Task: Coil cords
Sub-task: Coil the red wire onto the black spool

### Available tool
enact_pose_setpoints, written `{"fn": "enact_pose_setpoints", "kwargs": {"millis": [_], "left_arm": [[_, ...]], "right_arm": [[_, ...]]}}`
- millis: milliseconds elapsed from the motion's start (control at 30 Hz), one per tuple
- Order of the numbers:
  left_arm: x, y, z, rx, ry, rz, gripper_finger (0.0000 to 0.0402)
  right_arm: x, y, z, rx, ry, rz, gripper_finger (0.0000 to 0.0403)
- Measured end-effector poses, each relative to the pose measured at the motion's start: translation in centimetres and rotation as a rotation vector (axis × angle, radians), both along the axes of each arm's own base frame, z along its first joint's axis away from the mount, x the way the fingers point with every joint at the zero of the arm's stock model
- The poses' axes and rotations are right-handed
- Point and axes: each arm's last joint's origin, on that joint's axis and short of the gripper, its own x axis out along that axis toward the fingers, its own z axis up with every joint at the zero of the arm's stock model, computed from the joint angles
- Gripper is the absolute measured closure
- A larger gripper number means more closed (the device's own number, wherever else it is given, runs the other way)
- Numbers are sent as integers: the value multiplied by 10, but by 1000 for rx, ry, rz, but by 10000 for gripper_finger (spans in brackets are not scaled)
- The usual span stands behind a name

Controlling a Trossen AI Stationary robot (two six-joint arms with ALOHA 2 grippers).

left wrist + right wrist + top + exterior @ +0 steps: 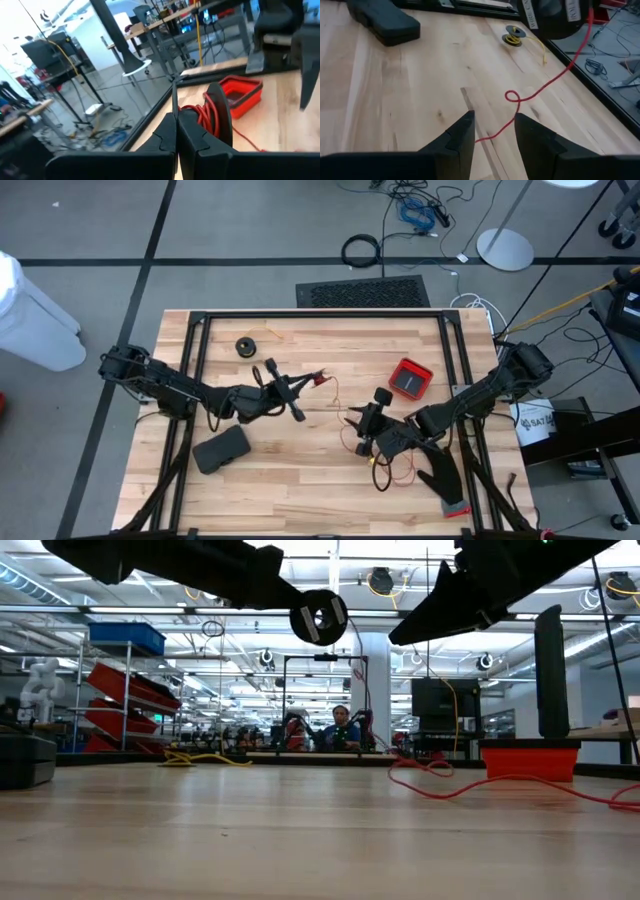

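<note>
from above, you see both arms meeting over the middle of the wooden bench (300, 480). your left tool (298, 393) is lifted with a black spool pinched in it, and the red cord (352, 442) trails from there toward the right tool (371, 420), looping loosely on the boards beneath it. the second spool (245, 346), wound with the yellow-tan cord, lies alone near the far edge, well apart from both tools. a red box (410, 378) and a flat black case (221, 449) also sit on the bench.

at bench height, the held black spool (319, 617) hangs high above the boards, and the red cord (520, 783) lies slack in curls beside the red box (528, 759).

past the left wrist, the left tool's fingers (192, 137) are pressed shut on the spool rim, red windings (207, 114) bunched against them.

past the right wrist, the right tool (492, 131) stands open with nothing between its fingers, the red cord (517, 102) lying in a small loop just ahead of them, and the yellow-tan spool (512, 36) beyond.

judge the cord light, limp and prone to kinking: it will likely slip from a loose pinch, so take it on a straight run beside the loop, not on the loop itself, and keep gentle tension toward the spool.
</note>
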Motion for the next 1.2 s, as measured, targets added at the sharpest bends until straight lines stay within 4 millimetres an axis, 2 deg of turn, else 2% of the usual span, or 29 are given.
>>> {"fn": "enact_pose_setpoints", "kwargs": {"millis": [233,433,767,967,1200], "left_arm": [[2,8,5,-83,-101,-38,401],[3,10,6,-91,-109,-31,402],[3,10,7,-93,-118,-57,402],[3,9,7,-94,-118,-65,402],[3,9,7,-95,-119,-70,402]], "right_arm": [[7,-3,7,-15,-63,8,277],[13,-9,13,-24,-114,-4,277],[18,-25,12,-17,-110,-65,277],[16,-34,4,13,-50,-110,277],[12,-28,0,30,-13,-79,277]]}}
